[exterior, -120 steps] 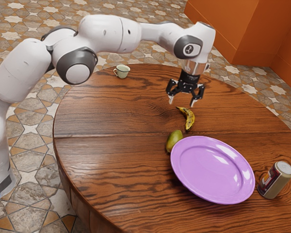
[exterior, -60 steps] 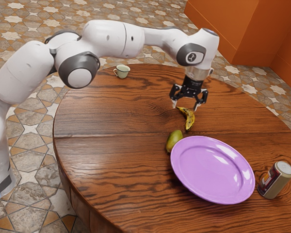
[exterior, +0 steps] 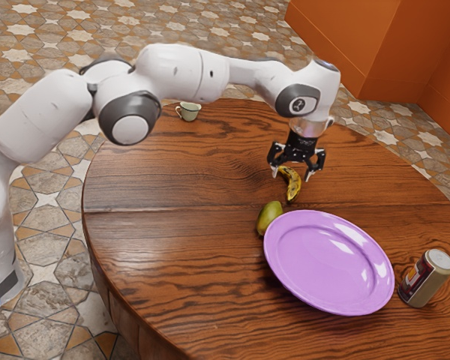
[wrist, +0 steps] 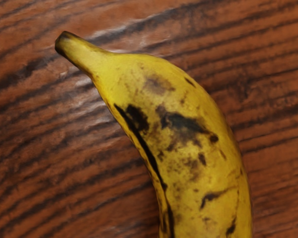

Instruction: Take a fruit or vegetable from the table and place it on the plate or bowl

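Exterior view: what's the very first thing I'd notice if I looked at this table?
Probably the big purple plate, bright against the brown wooden table on the exterior view's right. Next comes the white arm, with its black gripper open just over a spotty yellow banana beyond the plate. A green pear lies by the plate's rim.

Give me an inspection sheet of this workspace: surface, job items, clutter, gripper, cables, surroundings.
Surface: round wooden table, dark grain.
Job's things: banana lying flat; green pear beside the purple plate, which is bare.
Clutter: small cup near the far edge; can, upright, at the exterior view's right.
Grippers: one gripper, open, low over the banana's far end, a finger each side.
Cables: nothing seen.
Surroundings: patterned tile floor, orange wall.
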`<action>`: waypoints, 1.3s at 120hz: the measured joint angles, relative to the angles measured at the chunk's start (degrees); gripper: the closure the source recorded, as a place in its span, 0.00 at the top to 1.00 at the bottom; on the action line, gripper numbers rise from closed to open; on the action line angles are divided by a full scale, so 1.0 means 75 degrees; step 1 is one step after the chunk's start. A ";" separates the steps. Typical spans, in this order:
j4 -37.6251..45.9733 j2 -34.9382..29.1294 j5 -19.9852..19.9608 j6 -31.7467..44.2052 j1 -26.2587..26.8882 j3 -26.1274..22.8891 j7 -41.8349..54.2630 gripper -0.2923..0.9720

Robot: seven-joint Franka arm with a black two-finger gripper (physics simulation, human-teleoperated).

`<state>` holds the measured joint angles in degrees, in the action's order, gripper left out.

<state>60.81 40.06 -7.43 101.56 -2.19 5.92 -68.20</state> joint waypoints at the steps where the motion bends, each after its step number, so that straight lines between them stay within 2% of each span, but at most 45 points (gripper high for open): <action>1: -0.0001 0.0010 0.0000 0.0012 0.0000 -0.0001 0.0005 0.77; 15: -0.0007 0.0139 0.0004 0.0201 0.0019 -0.0004 0.0086 0.76; 42: -0.0008 0.0218 0.0012 0.0415 0.0002 0.0007 0.0295 0.68; 71: -0.0006 0.0233 0.0010 0.0540 0.0043 0.0009 0.0555 0.38; 94: -0.0007 -0.0072 0.0026 0.0431 0.0069 0.0049 0.0707 0.34; 111: -0.0004 -0.0554 0.0025 0.0202 0.0159 0.0000 0.0828 0.35; 130: 0.0004 -0.1074 -0.0006 -0.0192 0.0770 -0.0093 0.1117 0.35; 156: 0.0078 -0.1254 -0.0022 -0.0686 0.2168 -0.0165 0.1723 0.35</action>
<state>61.39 30.66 -7.59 96.42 14.07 4.68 -55.28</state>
